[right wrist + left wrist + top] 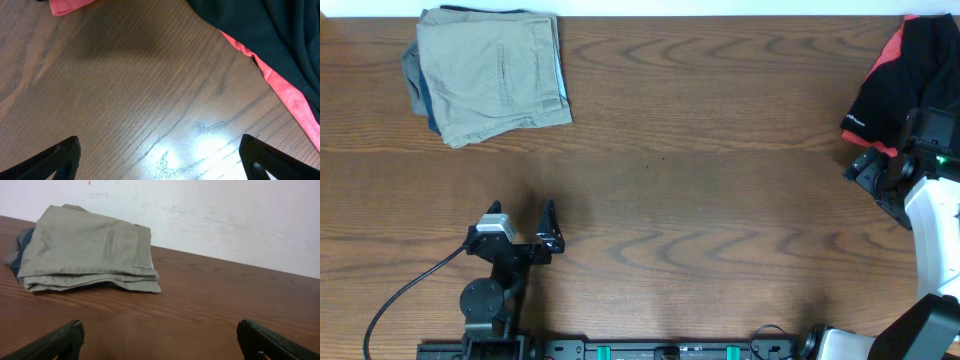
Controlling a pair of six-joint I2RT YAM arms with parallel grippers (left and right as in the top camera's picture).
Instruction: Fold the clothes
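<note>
Here the clothes (492,75) (85,247) lie as a folded bundle at the far left corner of the table (700,200), well apart from both arms. From overhead the bundle is close to square, a little wider than deep, so its longer side runs roughly along the table's far edge, turned slightly so that its near right corner reaches furthest toward the middle. A stitched pocket line on the top layer runs from far to near. The left wrist view shows the stacked fold edges facing the camera and a lighter strip along the right edge.

The khaki bundle sits on a dark blue garment (417,88) (21,245), which peeks out at the left side and along the far edge; the rest of it is hidden underneath. Whether the khaki piece is trousers or shorts cannot be told from the fold.

The left gripper (522,218) (160,330) stands near the table's front with its jaws spread wide and nothing between them. The right gripper (868,170) (159,145) is at the right edge, jaws likewise spread over bare wood, just beside a black and red garment (905,70) (260,25) that is cut off by the frame in both views.
</note>
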